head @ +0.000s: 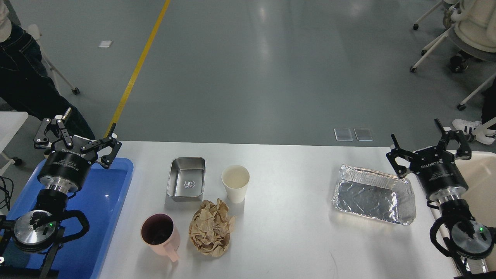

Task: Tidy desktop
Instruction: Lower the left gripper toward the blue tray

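The white desktop (290, 201) carries a steel rectangular tin (186, 179), a white paper cup (235, 183), a crumpled brown paper ball (211, 227), a pink mug (160, 235) and a foil tray (374, 195). My left gripper (87, 130) hangs open and empty above the far end of the blue plastic tray (104, 201), left of the tin. My right gripper (416, 136) stands open and empty just right of the foil tray, at the edge of the cream-coloured bin (480, 174).
Grey floor with a yellow line lies beyond the table's far edge. A person in dark jeans (23, 69) stands at far left by a small white table (9, 124). Office chairs (461, 35) stand at the far right.
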Robot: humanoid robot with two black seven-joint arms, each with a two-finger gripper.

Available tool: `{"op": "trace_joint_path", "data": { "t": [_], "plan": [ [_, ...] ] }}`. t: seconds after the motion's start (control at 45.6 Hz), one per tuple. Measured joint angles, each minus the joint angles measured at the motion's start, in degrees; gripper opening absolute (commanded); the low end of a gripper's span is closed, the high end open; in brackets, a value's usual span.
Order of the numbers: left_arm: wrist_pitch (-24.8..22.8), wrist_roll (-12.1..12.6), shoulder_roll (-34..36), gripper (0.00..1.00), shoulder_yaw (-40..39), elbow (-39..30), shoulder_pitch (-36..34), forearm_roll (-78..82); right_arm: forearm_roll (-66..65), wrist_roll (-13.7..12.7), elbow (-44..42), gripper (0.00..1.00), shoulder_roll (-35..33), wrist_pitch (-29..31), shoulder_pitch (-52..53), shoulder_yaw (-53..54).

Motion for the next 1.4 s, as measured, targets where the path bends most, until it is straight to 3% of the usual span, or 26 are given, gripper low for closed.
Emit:
{"op": "trace_joint_path", "data": {
  "t": [0.46, 0.701, 0.876, 0.964, 1.095, 1.161, 1.183, 1.402],
  "plan": [
    [2.95, -0.65, 0.61, 0.97, -1.86, 0.69, -1.22, 0.21, 0.0, 0.0, 0.1, 1.0, 0.51, 0.19, -0.05, -0.31],
    [1.18, -3.94, 1.76, 0.97, -2.39, 2.91, -2.7, 4.27, 0.0, 0.0, 0.36, 1.0, 0.61, 0.19, 0.33, -0.83],
    [5.35, -3.89, 3.46, 0.97, 0.72, 2.11, -3.55, 4.65, -0.08, 0.0, 0.4, 1.0, 0.54, 0.19, 0.27, -0.85],
    [10.04, -3.19, 8.19, 0.97, 3.51, 1.87, -3.34, 4.8, -0.09, 0.0, 0.4, 1.0, 0.54, 0.19, 0.06, -0.85],
    [17.33, -2.03, 22.76, 0.97, 12.67, 1.42, -3.56, 6.87, -0.08, 0.0, 0.24, 1.0, 0.6, 0.19, -0.08, -0.89],
    [18.45, -1.9, 31.56, 0.97, 17.24, -0.07, -3.9, 8.39, -0.08, 0.0, 0.13, 1.0, 0.61, 0.19, -0.15, -0.99],
    [18.76, -1.87, 37.52, 0.97, 20.26, -1.6, -4.16, 9.88, -0.08, 0.01, 0.09, 1.0, 0.62, 0.19, -0.17, -1.05],
    [18.41, -2.66, 61.45, 0.97, 32.1, -8.86, -6.37, 24.06, -0.1, 0.0, 0.04, 1.0, 0.61, 0.09, -0.1, -1.25]
  ]
}}
